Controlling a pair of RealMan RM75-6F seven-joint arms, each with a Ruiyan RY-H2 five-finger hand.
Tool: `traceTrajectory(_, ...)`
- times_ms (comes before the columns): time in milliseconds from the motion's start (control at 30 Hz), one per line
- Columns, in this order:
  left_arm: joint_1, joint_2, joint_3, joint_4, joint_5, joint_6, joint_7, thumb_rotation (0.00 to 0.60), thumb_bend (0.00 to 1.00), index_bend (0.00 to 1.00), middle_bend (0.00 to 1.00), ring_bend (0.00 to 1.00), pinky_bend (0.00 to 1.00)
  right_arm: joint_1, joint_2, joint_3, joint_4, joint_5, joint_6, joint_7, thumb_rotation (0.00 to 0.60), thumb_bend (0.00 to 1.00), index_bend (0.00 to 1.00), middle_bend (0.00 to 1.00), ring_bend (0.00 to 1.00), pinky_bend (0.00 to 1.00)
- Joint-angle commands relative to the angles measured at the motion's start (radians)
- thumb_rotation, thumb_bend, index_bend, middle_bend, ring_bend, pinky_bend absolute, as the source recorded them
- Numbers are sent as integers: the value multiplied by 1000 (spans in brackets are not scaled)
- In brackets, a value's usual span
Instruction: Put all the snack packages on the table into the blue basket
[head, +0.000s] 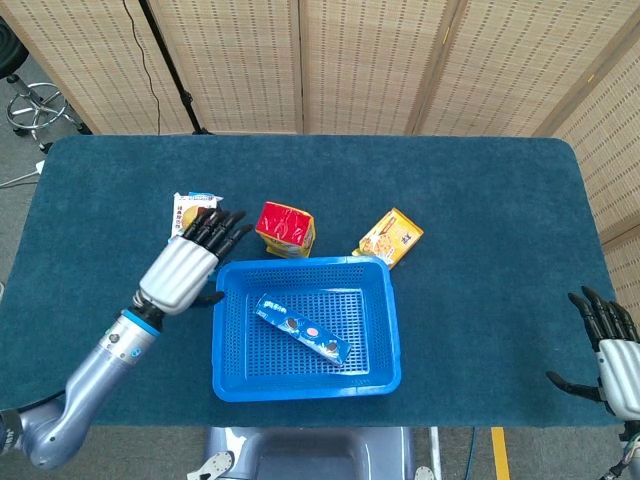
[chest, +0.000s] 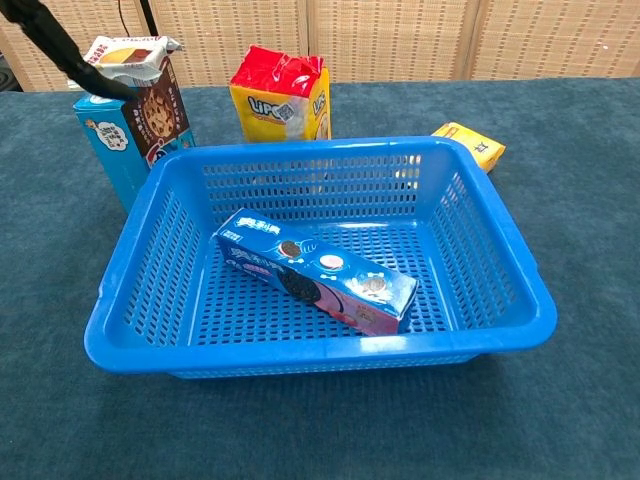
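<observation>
Your left hand (head: 185, 268) hangs with fingers spread and nothing in it, just over the upright blue cookie box (chest: 128, 118) at the basket's left corner; your right hand (head: 612, 352) hangs apart and idle at the counter's (head: 480, 220) right edge. The blue basket (head: 385, 365) holds only the long cookie pack (chest: 315, 271). That tall box looks top-heavy, so a sideways brush could topple it. The red bag (chest: 280, 96) stands close behind the rim, and reaching past could shove the basket. The yellow packet (head: 389, 237) lies flat and may be hard to pinch.
</observation>
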Motion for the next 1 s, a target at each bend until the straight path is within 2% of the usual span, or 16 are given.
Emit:
traceTrajectory(33, -15, 81, -48, 23, -101, -44, -31, 600, 136, 0, 0, 0, 0, 3, -3, 1, 0, 9, -6, -10, 600, 0, 0, 0, 0, 21)
traceTrajectory(267, -85, 121, -66, 118, -236, -165, -32, 600, 125, 0, 0, 0, 0, 21, -17, 13, 14, 57, -45, -31, 600, 0, 0, 0, 0, 21)
traceTrajectory(500, -172, 85, -70, 219, -405, -282, -41, 600, 125, 0, 0, 0, 0, 33, -27, 30, 19, 100, -60, -56, 600, 0, 0, 0, 0, 21)
traceTrajectory(633, -242, 51, -47, 319, -508, -356, -17, 600, 125, 0, 0, 0, 0, 30, -29, 41, 19, 129, -54, -70, 600, 0, 0, 0, 0, 21)
traceTrajectory(733, -276, 23, -33, 359, -547, -380, -15, 600, 125, 0, 0, 0, 0, 31, -30, 40, 17, 138, -61, -77, 600, 0, 0, 0, 0, 21)
traceTrajectory(1000, -323, -26, -14, 409, -548, -426, -48, 600, 125, 0, 0, 0, 0, 32, -29, 43, 12, 155, -65, -94, 600, 0, 0, 0, 0, 21)
